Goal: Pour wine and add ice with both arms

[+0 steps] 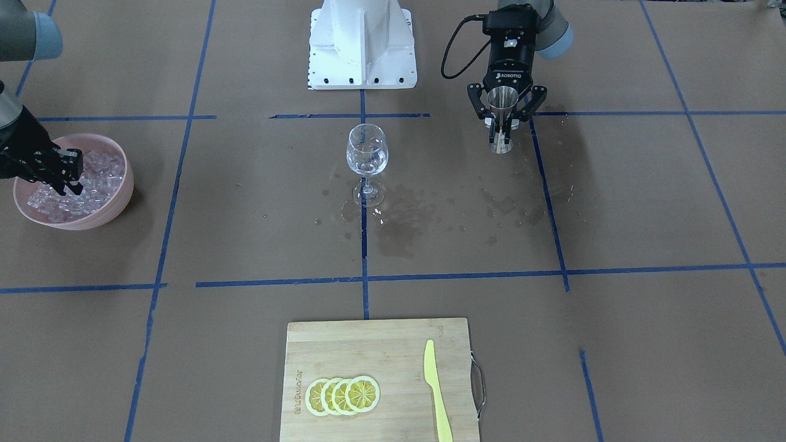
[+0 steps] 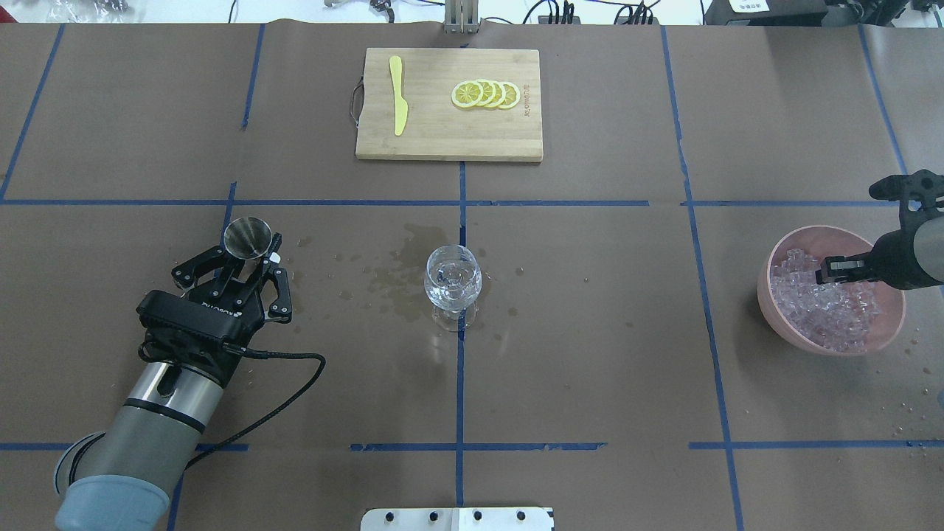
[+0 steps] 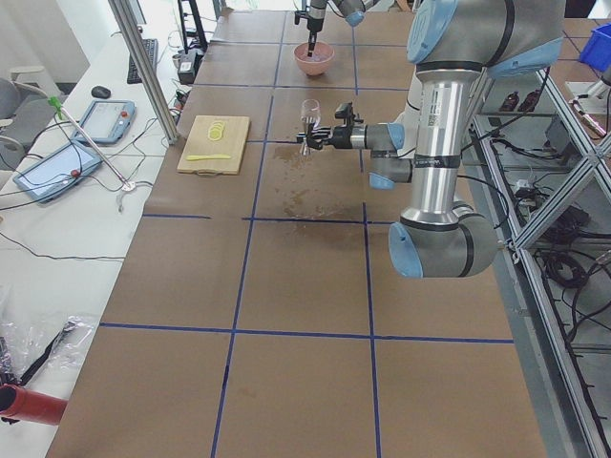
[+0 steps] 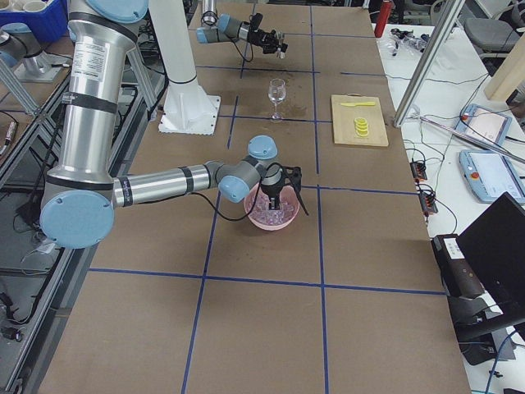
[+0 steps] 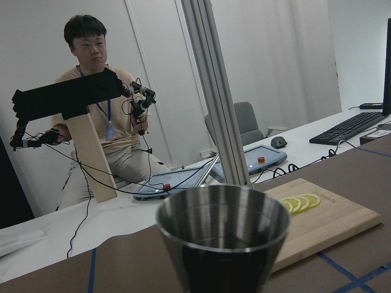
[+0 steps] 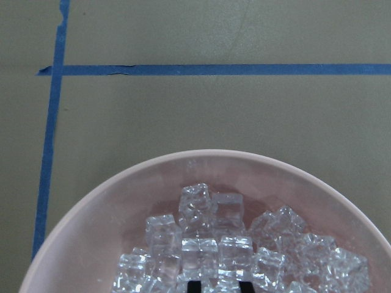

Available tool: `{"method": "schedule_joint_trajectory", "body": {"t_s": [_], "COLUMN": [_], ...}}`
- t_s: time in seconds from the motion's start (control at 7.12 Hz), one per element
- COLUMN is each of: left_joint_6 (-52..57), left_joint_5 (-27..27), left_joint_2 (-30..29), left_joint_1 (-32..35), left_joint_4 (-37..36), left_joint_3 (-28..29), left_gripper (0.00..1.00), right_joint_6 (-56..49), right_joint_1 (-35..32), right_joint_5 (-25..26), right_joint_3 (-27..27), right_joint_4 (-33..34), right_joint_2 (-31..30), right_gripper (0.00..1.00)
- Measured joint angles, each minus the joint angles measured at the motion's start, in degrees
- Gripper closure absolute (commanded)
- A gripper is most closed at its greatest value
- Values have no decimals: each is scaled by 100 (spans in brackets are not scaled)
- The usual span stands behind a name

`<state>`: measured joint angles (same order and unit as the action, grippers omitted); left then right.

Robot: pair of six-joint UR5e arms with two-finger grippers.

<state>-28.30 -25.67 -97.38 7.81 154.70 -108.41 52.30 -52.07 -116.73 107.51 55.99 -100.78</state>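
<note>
A clear stemmed wine glass [image 1: 366,153] stands at the table's middle and also shows in the overhead view [image 2: 453,279]; a little clear liquid seems to lie in it. My left gripper [image 1: 502,130] is shut on a steel measuring cup [image 1: 502,101], held upright off to the glass's side. The cup's inside [image 5: 223,232] looks dark, so I cannot tell whether it holds wine. My right gripper [image 2: 824,271] reaches down into a pink bowl [image 2: 885,339] heaped with ice cubes [image 6: 214,244]. Its fingertips [image 6: 194,285] stand one cube apart with a cube between them.
A wooden cutting board [image 1: 381,350] with lemon slices [image 1: 342,395] and a yellow knife [image 1: 436,393] lies on the operators' side. Dark wet stains [image 1: 399,221] spread around the glass foot. The white pedestal [image 1: 362,43] stands behind the glass. A person sits beyond the table.
</note>
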Motion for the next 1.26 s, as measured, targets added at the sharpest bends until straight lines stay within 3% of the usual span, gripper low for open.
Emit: {"method": "schedule_joint_trajectory", "body": {"t_s": [0.56, 1.26], "left_joint_6": [-157, -1814], "left_joint_5": [-7, 3], "left_joint_2": [18, 986], "left_joint_1": [-2, -6], "left_joint_4": [-1, 317], "left_joint_3": [21, 142], "left_gripper": [100, 100], "right_joint_6": [0, 10], "right_joint_1": [-323, -858], "right_joint_5": [-165, -650], "right_joint_3": [420, 935], "right_joint_4": [56, 187], "right_joint_2": [-54, -7], "right_gripper": [100, 100]}}
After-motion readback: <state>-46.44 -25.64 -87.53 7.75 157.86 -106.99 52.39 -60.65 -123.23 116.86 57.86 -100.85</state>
